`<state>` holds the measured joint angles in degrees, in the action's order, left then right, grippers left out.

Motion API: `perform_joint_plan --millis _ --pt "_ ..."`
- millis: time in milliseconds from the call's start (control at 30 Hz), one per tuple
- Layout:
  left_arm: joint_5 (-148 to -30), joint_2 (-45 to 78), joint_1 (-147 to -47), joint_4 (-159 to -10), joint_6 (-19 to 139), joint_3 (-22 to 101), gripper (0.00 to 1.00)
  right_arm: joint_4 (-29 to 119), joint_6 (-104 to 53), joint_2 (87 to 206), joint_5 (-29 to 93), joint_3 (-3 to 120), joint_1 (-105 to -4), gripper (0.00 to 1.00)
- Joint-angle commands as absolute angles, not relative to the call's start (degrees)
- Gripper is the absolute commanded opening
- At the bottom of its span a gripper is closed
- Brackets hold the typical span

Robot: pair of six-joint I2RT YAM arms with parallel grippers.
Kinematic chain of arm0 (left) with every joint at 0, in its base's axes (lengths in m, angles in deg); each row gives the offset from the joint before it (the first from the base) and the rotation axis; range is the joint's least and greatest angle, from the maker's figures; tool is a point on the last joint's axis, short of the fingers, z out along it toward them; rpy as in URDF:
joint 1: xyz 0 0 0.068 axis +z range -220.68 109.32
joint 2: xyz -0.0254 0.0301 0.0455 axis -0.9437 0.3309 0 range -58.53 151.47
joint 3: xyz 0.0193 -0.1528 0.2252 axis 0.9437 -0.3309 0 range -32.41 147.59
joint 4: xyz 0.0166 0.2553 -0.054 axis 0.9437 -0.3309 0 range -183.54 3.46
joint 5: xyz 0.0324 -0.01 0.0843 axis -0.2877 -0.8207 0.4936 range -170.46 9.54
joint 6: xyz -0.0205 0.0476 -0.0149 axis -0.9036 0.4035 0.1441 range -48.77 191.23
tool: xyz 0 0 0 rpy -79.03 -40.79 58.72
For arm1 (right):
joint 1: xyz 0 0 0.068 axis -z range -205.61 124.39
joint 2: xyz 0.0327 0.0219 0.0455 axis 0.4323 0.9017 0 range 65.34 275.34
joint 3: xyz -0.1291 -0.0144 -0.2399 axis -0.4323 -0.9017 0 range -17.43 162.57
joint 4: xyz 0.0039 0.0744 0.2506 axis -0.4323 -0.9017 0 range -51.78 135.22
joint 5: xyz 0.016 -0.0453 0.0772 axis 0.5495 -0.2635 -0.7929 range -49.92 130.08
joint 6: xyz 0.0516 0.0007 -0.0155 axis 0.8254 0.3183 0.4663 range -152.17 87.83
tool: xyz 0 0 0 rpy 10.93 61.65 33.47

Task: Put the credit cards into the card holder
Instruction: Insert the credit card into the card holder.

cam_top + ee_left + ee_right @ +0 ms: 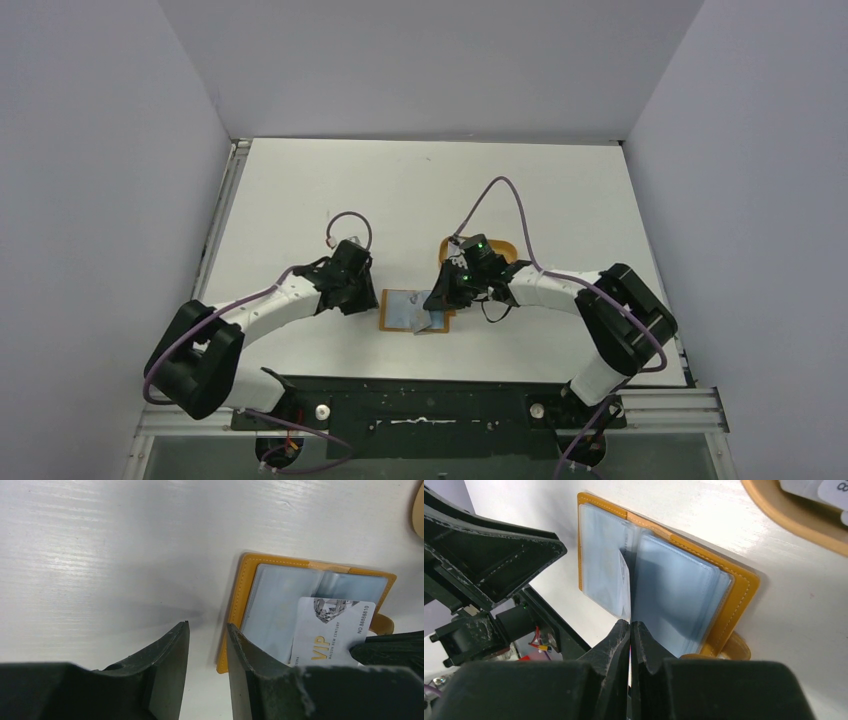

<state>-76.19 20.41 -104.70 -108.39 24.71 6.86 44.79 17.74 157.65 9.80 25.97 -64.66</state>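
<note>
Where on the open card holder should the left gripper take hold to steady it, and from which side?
Probably the bare leather border of the card holder on its left edge, coming from the left, where the left gripper is. The holder lies open and flat, clear sleeves cover its middle, and the right gripper holds a card over the sleeves.

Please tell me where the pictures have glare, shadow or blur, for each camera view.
Left wrist: glare streaks on the table, a soft shadow ahead of the left gripper, whose near parts are blurred; print on the card is readable. Right wrist: the card holder has pale, shiny sleeves; the tray is blurred. Top external: even light, small details lost.
</note>
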Motion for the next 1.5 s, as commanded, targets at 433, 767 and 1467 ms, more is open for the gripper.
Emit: perform_joint_plan --millis 433,767,1467 --pt "-79.40 21.01 -104.43 -102.06 23.07 2.78 0.27 54.00 25.82 160.97 14.22 25.88 -65.04 0.00" --pt "-80.46 21.36 -104.43 -100.60 23.07 1.57 0.24 54.62 27.00 162.54 16.05 26.00 -66.50 0.00" --pt "-81.78 20.87 -104.47 -99.29 22.89 -0.09 0.19 53.37 28.87 160.26 22.64 23.97 -67.18 0.00"
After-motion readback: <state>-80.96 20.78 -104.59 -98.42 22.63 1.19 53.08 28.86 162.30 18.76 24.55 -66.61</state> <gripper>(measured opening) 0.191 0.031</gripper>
